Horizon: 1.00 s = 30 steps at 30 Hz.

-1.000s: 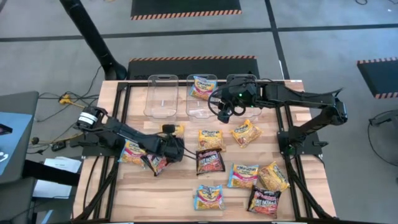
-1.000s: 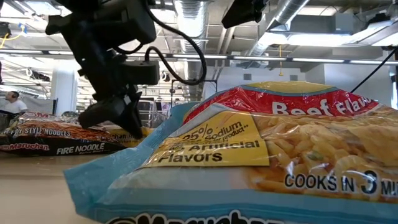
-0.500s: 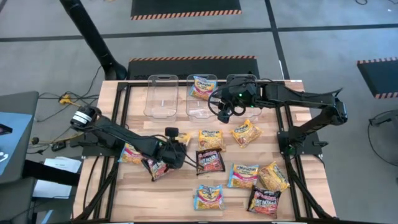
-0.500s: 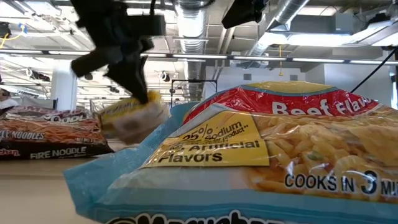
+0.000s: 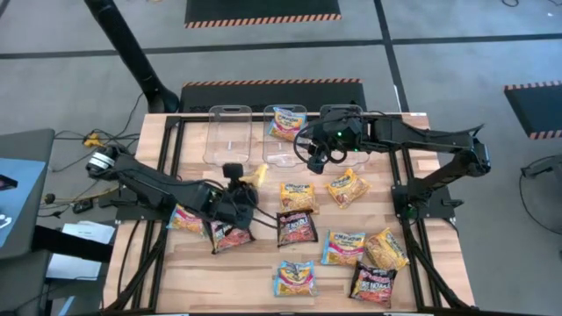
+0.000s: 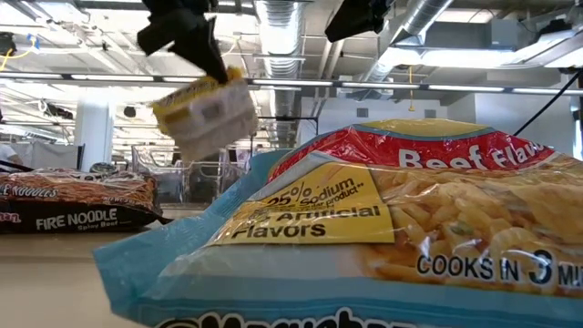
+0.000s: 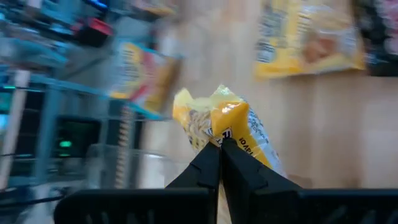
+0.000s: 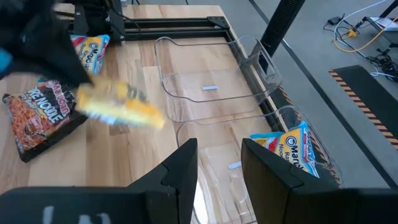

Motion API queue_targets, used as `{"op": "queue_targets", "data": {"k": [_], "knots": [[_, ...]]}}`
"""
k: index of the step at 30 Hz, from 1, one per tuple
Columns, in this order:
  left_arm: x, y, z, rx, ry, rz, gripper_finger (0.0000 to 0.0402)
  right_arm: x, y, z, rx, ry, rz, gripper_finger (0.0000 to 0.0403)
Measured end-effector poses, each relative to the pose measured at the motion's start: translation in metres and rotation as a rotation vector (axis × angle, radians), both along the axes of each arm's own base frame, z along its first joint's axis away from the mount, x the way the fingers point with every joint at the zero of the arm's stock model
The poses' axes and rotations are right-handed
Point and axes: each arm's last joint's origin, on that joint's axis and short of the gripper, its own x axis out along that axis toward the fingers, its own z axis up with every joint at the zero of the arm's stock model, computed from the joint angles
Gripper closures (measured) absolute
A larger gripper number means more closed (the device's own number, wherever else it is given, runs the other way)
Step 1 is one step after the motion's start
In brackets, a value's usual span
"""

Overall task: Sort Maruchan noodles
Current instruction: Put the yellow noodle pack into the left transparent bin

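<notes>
Wooden table [image 5: 263, 263]: left end effector [image 7: 219, 149] lifts yellow packet [image 7: 233, 127] (pinched tight).

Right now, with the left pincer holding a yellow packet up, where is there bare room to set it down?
The left bin is empty. The middle bin is bare at its near end, with a blue packet at the far end. Bare wood lies at the table's near left. The near right is crowded with packets. The right pincer hovers over the right bin.
</notes>
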Motion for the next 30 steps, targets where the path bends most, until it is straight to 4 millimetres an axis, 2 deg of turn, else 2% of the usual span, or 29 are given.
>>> {"op": "queue_targets", "data": {"k": [6, 11, 18, 23, 30], "knots": [[-0.017, 0.021, 0.03, 0.132, -0.065, 0.076, 0.0401, 0.0, 0.0, 0.0, 0.0, 0.0, 0.0, 0.0253], [-0.026, 0.054, 0.046, 0.216, -0.039, 0.167, 0.0401, 0.0, 0.0, 0.0, 0.0, 0.0, 0.0, 0.0253], [-0.027, 0.109, 0.05, 0.292, 0.104, 0.278, 0.0401, 0.0, 0.0, 0.0, 0.0, 0.0, 0.0, 0.0253], [-0.027, 0.146, 0.054, 0.278, 0.148, 0.285, 0.0401, 0.0, 0.0, 0.0, 0.0, 0.0, 0.0, 0.0253], [-0.034, 0.182, 0.057, 0.314, 0.281, 0.239, 0.0401, 0.0, 0.0, 0.0, 0.0, 0.0, 0.0, 0.0253]]}}
